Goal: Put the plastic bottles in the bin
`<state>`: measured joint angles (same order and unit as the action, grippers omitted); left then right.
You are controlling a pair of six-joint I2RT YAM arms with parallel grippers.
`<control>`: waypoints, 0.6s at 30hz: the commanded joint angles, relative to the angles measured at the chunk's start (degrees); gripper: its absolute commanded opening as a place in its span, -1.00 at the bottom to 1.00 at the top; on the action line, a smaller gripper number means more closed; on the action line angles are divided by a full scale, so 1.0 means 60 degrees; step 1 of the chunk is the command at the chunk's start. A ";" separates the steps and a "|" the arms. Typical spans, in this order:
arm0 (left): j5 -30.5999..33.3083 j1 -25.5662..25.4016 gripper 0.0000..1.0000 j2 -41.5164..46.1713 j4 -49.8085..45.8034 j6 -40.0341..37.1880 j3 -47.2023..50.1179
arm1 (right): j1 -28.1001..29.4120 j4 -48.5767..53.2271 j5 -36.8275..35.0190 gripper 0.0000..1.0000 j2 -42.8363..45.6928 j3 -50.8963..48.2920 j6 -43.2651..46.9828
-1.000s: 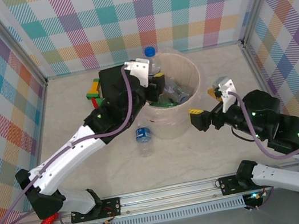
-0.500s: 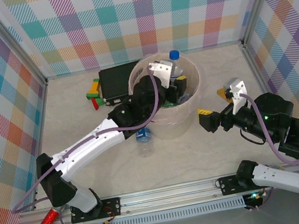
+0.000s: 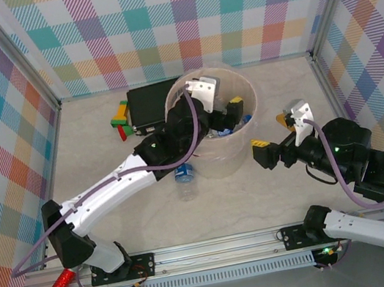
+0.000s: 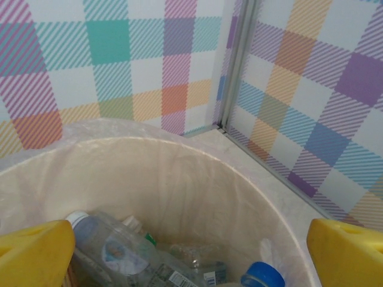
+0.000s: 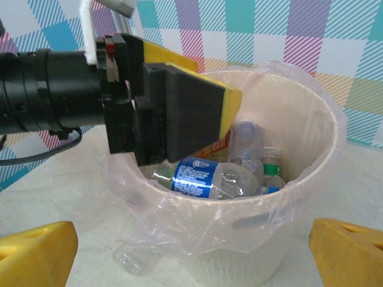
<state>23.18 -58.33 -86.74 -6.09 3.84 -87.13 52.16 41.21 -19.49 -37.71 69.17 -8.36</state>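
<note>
- One plastic bottle (image 3: 184,177) lies on the bench (image 3: 102,137), long axis running near to far.
- Right end effector (image 3: 270,135): released, empty.
- One bin (image 3: 251,94), just beyond that bottle, holds at least four jumbled bottles (image 5: 203,176).
- Left end effector (image 3: 231,114) above the bin: released, empty.

Overhead feed here: the table (image 3: 95,142) is a pale beige, faintly marbled top, boxed in by checkered walls. Just above the centre of the frame sits the big round bin (image 3: 219,162), with its clear liner draped over the rim. One small clear bottle (image 3: 184,172) with a blue cap and label lies on the tabletop just lower left of the bin, close to its wall. Upper left of the bin there's a black box (image 3: 144,103), and a few coloured toy blocks (image 3: 121,113) are bunched at the box's left side.
</note>
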 commanded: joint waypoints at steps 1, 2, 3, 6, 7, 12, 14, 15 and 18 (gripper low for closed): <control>0.0504 0.0034 0.99 0.0603 -0.0183 0.0170 -0.0054 | 0.0059 -0.0281 0.0036 0.98 -0.0047 0.0057 -0.0136; 0.0556 0.0087 0.99 0.0694 -0.0275 0.0261 -0.0042 | 0.0052 -0.0292 0.0054 0.98 -0.0065 0.0059 -0.0143; 0.0584 0.0134 0.99 0.0759 -0.0349 0.0337 -0.0021 | 0.0051 -0.0292 0.0056 0.98 -0.0073 0.0085 -0.0145; 0.0676 0.0343 0.99 0.1105 -0.0702 0.0623 0.0092 | 0.0059 -0.0333 0.0134 0.98 -0.0157 0.0103 -0.0139; 0.0706 0.0448 0.99 0.1268 -0.0857 0.0764 0.0168 | 0.0053 -0.0342 0.0174 0.98 -0.0199 0.0118 -0.0156; 0.0797 0.1144 0.99 0.2214 -0.1543 0.1375 0.0755 | 0.0053 -0.0523 0.0478 0.98 -0.0468 0.0195 -0.0116; 0.0883 0.1547 0.99 0.2688 -0.2016 0.1648 0.1099 | 0.0052 -0.0569 0.0658 0.97 -0.0679 0.0270 -0.0101; 0.0836 0.1807 0.99 0.2873 -0.2198 0.1790 0.1243 | 0.0055 -0.0591 0.0721 0.98 -0.0774 0.0325 -0.0102; 0.0220 0.2885 0.99 0.3499 -0.2566 0.2412 0.1875 | 0.0052 -0.0707 0.0969 0.98 -0.1148 0.0503 -0.0079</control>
<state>25.71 -45.60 -69.60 -17.28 13.30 -78.32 52.16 39.40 -16.12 -42.76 70.46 -8.54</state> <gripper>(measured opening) 0.995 0.989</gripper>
